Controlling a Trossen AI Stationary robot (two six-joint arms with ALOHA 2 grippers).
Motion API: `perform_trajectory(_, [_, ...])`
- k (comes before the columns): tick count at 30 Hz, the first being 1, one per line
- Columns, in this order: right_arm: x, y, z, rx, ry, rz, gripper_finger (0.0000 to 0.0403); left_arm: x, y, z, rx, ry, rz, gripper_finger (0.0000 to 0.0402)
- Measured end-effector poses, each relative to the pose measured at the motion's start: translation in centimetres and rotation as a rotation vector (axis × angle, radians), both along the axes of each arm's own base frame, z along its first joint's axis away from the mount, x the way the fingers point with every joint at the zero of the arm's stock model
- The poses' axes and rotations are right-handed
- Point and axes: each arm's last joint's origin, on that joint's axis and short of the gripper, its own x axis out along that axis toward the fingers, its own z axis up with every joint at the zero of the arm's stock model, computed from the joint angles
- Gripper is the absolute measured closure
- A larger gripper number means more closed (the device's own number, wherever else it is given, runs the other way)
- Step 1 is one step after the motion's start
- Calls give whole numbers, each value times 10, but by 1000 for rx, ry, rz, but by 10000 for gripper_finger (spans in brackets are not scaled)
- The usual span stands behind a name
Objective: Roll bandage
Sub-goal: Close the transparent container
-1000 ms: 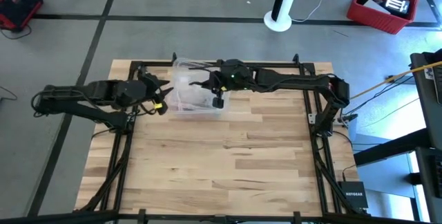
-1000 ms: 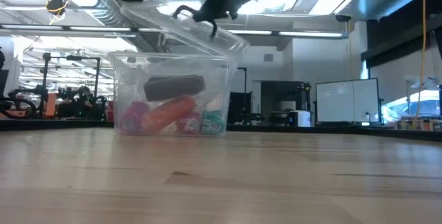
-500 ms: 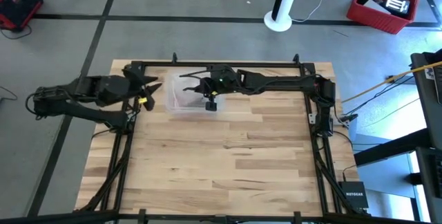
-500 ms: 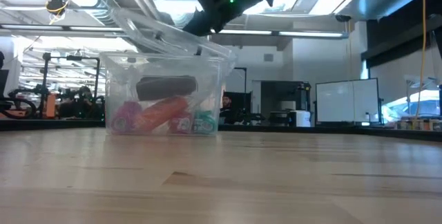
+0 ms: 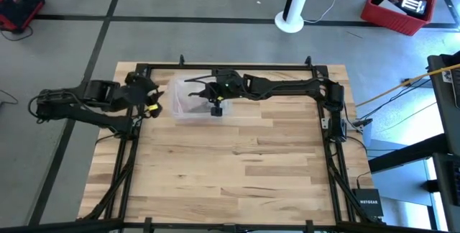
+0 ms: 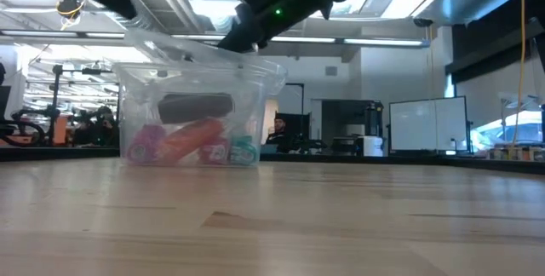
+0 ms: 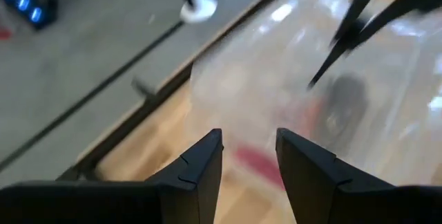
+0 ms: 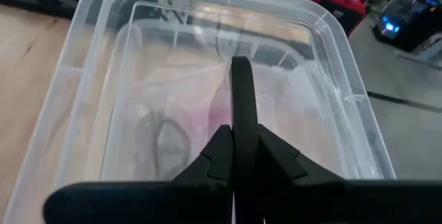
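A clear plastic box (image 5: 188,108) stands at the table's far left. Its lid (image 6: 204,50) lies tilted on it, with the left edge raised. Inside, a dark roll (image 6: 194,106) lies on several coloured rolls (image 6: 183,144); I cannot tell whether it is the bandage. No brown-tan strip shows. My right gripper (image 8: 240,65) is shut and reaches over the lid from the table's right. My left gripper (image 7: 248,141) is open just left of the box, with nothing between its fingers. My right gripper rests its shut fingertips (image 6: 244,43) on the top of the lid (image 8: 207,79), near its middle. The fingers slant down from the table's right. The lid's right edge sits on the box rim and its left edge stands up off it.
Bare wooden table (image 5: 237,161) stretches from the box to the near edge and to the right. The black frame rail (image 5: 237,66) runs along the far edge just behind the box.
My right gripper has gone down and toward the table's left, and the lid has swung down with it to a flatter tilt. The box has slid a little toward the left edge. My left gripper has drawn back toward the left edge, away from the box.
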Motion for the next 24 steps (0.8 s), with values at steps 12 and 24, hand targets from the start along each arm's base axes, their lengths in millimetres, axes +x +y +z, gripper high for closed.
perform_trajectory(12, [3,-1,-6,-6,-1,4,363,-6,-4,-53,-186,257,16,273])
perform_trajectory(24, [4,2,-6,-6,6,9,361,14,-4,-90,-174,197,-36,273])
